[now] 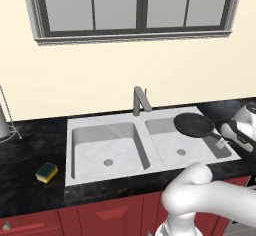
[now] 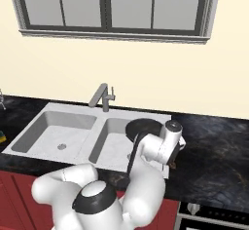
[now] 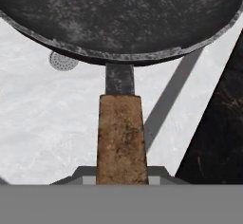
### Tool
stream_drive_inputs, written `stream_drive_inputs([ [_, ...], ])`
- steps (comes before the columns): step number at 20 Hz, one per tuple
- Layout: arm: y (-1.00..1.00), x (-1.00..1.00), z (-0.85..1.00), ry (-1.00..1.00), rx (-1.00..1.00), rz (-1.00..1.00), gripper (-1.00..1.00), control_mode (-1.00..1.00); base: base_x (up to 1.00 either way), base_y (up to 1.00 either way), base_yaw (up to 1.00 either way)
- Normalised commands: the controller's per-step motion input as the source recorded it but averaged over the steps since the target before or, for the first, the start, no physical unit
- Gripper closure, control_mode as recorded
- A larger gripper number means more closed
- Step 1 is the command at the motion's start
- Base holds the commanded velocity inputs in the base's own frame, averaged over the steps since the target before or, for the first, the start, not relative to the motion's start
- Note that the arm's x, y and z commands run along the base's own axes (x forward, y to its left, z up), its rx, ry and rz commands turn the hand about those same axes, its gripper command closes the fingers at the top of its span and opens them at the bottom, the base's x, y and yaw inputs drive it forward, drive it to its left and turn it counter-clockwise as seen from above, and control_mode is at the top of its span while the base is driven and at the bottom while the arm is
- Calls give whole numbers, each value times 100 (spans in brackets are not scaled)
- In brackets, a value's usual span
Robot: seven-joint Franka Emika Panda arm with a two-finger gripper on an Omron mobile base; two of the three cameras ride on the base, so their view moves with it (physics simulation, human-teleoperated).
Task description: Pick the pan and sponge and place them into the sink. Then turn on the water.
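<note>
The gripper [image 1: 223, 141] has the pan [image 1: 194, 124] by its handle: in the hand view the brown grip of the handle [image 3: 121, 140] runs straight down between the fingers, which look closed tight against it, and the black bowl spreads out just ahead of the hand. From where I stand the pan seems to be held in the air over the basin of the sink [image 1: 100, 122] nearest the hand, with the round drain [image 3: 63, 60] showing below and beyond its rim and the grey side wall of the basin showing beside the handle. What worries me is the leverage: the whole weight of the bowl hangs out in front of the fingers, so if the hold is slack the pan could droop or twist about the handle, and if it is let go from up here it would drop and clatter, perhaps catching the rim or the divider and ending half out of the basin. The faucet [image 1: 140, 100] stands off beyond the pan, close enough to be knocked by a careless swing. The pan itself is shallow, mottled grey-black, rim worn pale. The sponge [image 1: 46, 172] sits far off on the counter past the other basin, untouched.
</note>
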Motion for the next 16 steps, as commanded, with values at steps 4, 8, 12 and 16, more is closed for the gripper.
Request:
stream_drive_inputs([
  [4,47,0,-2,0,0,7,100,-100,0,0,0],
  [8,37,6,-12,2,0,8,100,-100,0,0,0],
  [12,23,26,-18,4,0,8,100,-100,0,0,0],
  [16,18,35,-13,3,0,7,100,-100,0,0,0],
])
